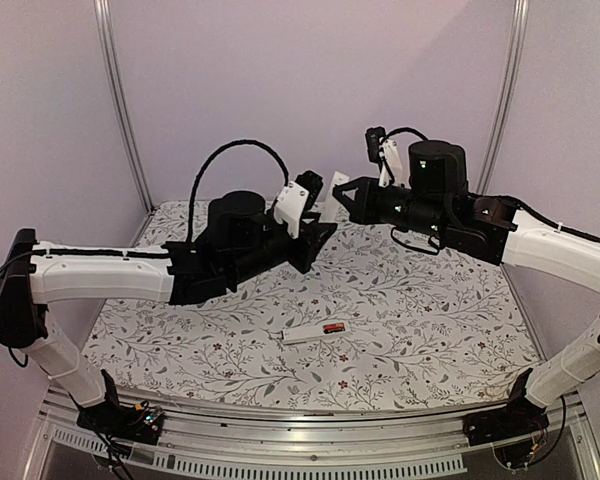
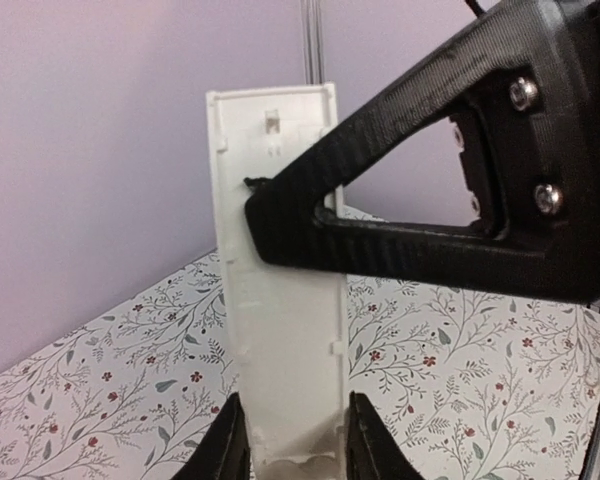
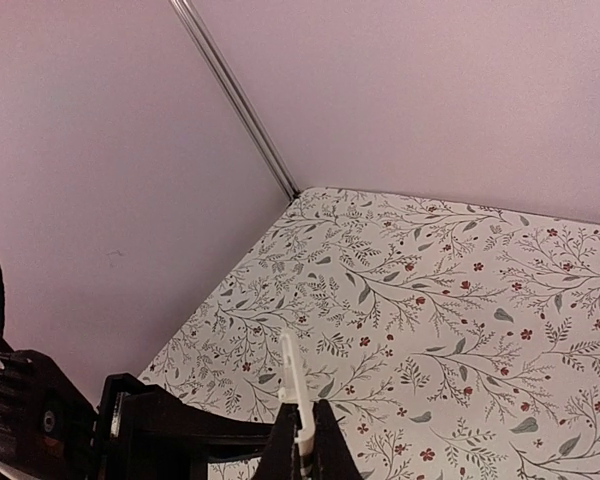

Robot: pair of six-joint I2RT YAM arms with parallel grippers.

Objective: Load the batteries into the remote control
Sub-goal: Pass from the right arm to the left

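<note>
The remote control (image 1: pixel 308 334), a slim white bar, lies on the floral table near the front middle. The batteries (image 1: pixel 332 328) show as a black and red patch at its right end; I cannot tell whether they sit inside it. Both grippers are raised at the back of the table. My left gripper (image 1: pixel 325 228) (image 2: pixel 285 440) is shut on the lower end of the thin white cover strip (image 2: pixel 280 330), which stands upright. My right gripper (image 1: pixel 342 195) (image 3: pixel 302 440) is shut on the same cover strip (image 3: pixel 291 365), seen edge-on. Its black finger (image 2: pixel 380 220) crosses the strip higher up.
The floral table cloth (image 1: pixel 430 320) ends at purple walls behind and at both sides, with a metal corner post (image 3: pixel 235 100). A metal rail (image 1: pixel 310 420) runs along the near edge between the arm bases.
</note>
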